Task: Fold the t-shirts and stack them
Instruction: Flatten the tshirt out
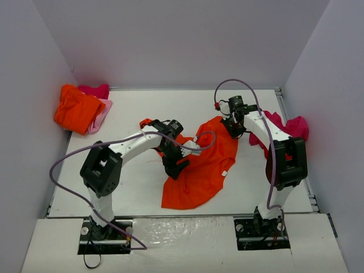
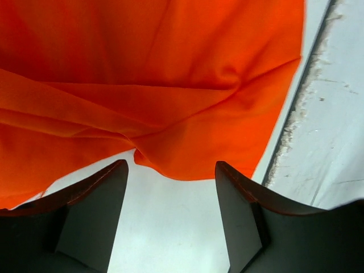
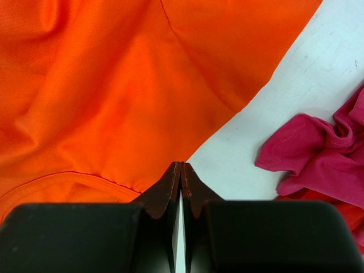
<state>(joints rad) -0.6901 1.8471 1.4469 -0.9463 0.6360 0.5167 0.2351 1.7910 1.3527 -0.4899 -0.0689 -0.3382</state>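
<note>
Facing my released left gripper (image 2: 170, 165), the orange shirt (image 1: 202, 170) lies just ahead; right gripper (image 3: 181, 165) is clenched at its far edge.

Plain orange t-shirt (image 1: 199, 170), magenta t-shirt (image 3: 318, 153)

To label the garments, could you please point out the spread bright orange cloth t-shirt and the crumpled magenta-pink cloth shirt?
Spread bright orange cloth t-shirt (image 1: 196, 176): top external view, its flat lower body.
Crumpled magenta-pink cloth shirt (image 3: 315, 156): right wrist view, its bunched middle.
</note>
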